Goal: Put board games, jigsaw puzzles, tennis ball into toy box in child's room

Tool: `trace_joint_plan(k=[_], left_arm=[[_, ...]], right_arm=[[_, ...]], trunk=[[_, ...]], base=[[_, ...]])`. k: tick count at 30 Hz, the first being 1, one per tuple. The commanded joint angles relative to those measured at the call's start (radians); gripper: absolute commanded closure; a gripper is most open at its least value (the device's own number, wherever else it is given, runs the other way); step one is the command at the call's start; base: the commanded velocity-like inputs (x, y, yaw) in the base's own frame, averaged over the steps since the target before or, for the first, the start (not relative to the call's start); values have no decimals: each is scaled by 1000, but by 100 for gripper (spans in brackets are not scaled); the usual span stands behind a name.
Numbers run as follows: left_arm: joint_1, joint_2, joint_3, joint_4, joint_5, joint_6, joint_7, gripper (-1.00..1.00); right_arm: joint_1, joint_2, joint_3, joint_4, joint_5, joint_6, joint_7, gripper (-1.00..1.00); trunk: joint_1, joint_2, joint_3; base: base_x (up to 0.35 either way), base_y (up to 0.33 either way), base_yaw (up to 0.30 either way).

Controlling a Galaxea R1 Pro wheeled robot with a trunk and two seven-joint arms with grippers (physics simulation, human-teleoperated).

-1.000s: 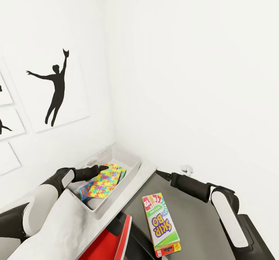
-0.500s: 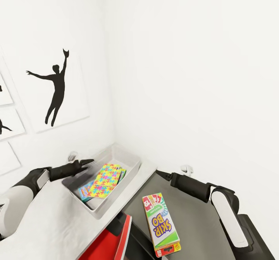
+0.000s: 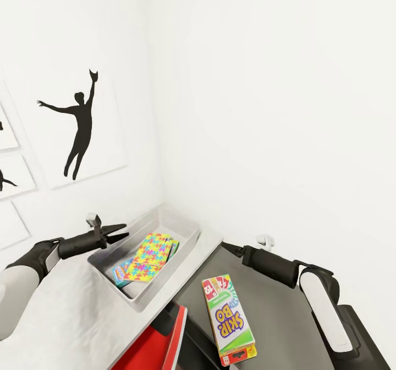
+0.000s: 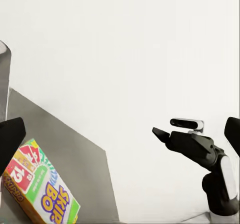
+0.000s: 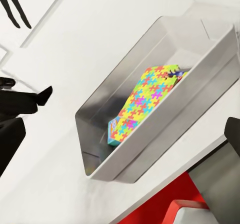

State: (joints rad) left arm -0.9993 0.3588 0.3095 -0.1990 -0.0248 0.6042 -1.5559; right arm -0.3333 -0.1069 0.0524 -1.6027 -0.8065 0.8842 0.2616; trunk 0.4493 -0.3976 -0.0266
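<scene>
The left gripper (image 3: pixel 118 230) hangs just outside the toy box's (image 3: pixel 190 222) near-left wall, above the mottled table top (image 3: pixel 82 309), its two fingers wide apart with nothing between them. Just beyond its tips, inside the box, a jigsaw puzzle (image 3: pixel 148 255) leans with its far end raised against something beneath it; a second board edge shows under it, probably the other puzzle, though that cannot be told for sure. Tucked under the puzzle's lower end is a small blue board game (image 3: pixel 120 273). In the right wrist view the same stack sits in the box (image 5: pixel 150 44), the blue box (image 5: pixel 114 130) poking out at the low end of the puzzle (image 5: pixel 150 96).

The right gripper (image 3: pixel 226 246) is stretched out low beside the table's end, over a dark grey surface (image 3: pixel 275 315). Only dark finger edges show at the borders of the right wrist view, so whether it is apart or together cannot be told; nothing appears to be held.

The SKIP-BO board game (image 3: pixel 228 319) lies flat on that grey surface, near and just this side of the right gripper, well apart from the left one. It also appears in the left wrist view (image 4: pixel 37 189).

Judged from this, the task is partly done: at least one puzzle and the blue game are in the box. The SKIP-BO box is yet to go in, and the tennis ball and the Monopoly game cannot be made out in the box from these views.
</scene>
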Motion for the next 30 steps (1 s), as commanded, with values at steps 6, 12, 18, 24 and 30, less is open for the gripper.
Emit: trace_joint_plan(k=[6, 12, 18, 24, 30], left_arm=[[-1, 6, -26, -5, -12, 8, -15, -100], [-1, 10, -31, -6, -13, 5, -15, -100], [-1, 11, -33, -23, -14, -1, -15, -100], [2, 30, -33, -42, -14, 6, -15, -100], [2, 41, -33, -46, -14, 11, -15, -100]], right_arm=[[0, 0, 1, 0, 6, 3, 7, -100], [0, 0, 1, -1, 6, 2, 7, -100], [0, 0, 1, -2, 6, 2, 7, -100], [0, 0, 1, -1, 6, 2, 7, -100], [0, 0, 1, -1, 6, 3, 7, -100]], trunk=[[1, -2, 0], [1, -2, 8], [1, -2, 17], [1, -2, 25], [1, -2, 34]], base=[[-132, 0, -40], [-133, 0, -132], [-15, 0, -146], [-2, 0, -146], [0, 0, -120]])
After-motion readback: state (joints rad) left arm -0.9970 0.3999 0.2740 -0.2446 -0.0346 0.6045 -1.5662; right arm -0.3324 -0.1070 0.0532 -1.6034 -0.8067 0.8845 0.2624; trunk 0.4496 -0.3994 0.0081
